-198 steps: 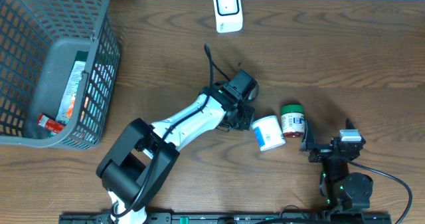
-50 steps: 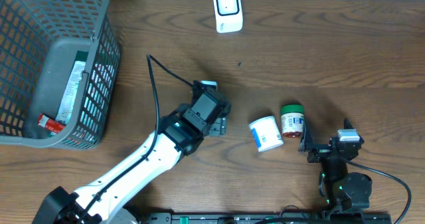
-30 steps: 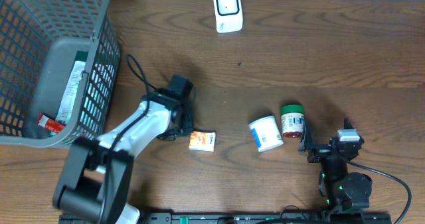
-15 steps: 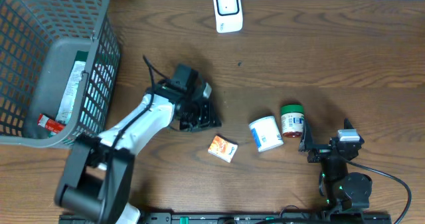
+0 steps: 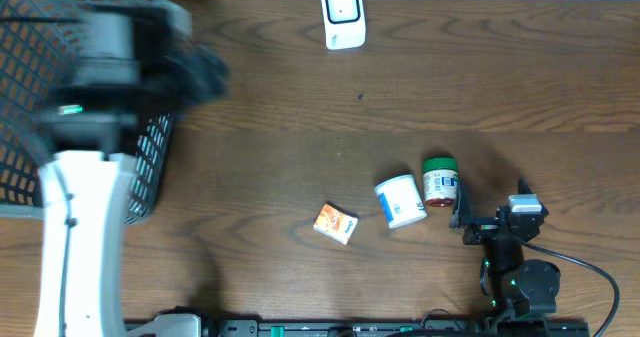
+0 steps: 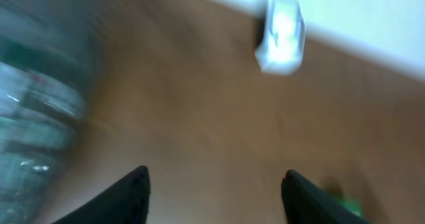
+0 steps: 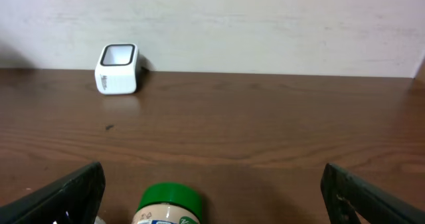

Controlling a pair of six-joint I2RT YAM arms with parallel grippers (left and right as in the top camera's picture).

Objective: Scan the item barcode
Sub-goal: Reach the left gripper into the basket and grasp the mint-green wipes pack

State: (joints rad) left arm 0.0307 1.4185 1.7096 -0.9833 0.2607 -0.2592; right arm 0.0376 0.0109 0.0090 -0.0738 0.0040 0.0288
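One grey mesh basket (image 5: 150,167) stands at the far left of the wooden counter (image 5: 270,127). Its contents are too smeared to make out. One of the two arms, the left arm (image 5: 75,227), rises over the basket as a white link topped by a dark, blurred head. In the left wrist view the left pincer (image 6: 216,177) has its two dark fingers (image 6: 136,187) spread apart with nothing between them, above bare wood. Three loose items lie on the counter, right of centre. The first is one small orange packet (image 5: 335,223), flat and skewed, alone on the wood and well apart from both arms. Far behind it, at the back edge against the wall, stands one white scanner (image 5: 342,15). Right of the packet lies one white tub (image 5: 402,200) on its side, and just beside that one jar (image 5: 439,182) with a green lid, also lying down. At the lower right sits the second arm. Its right pincer (image 7: 212,177) is spread wide, with its fingers at the two edges of the wrist view. The jar's green lid shows low between them, touched by neither.
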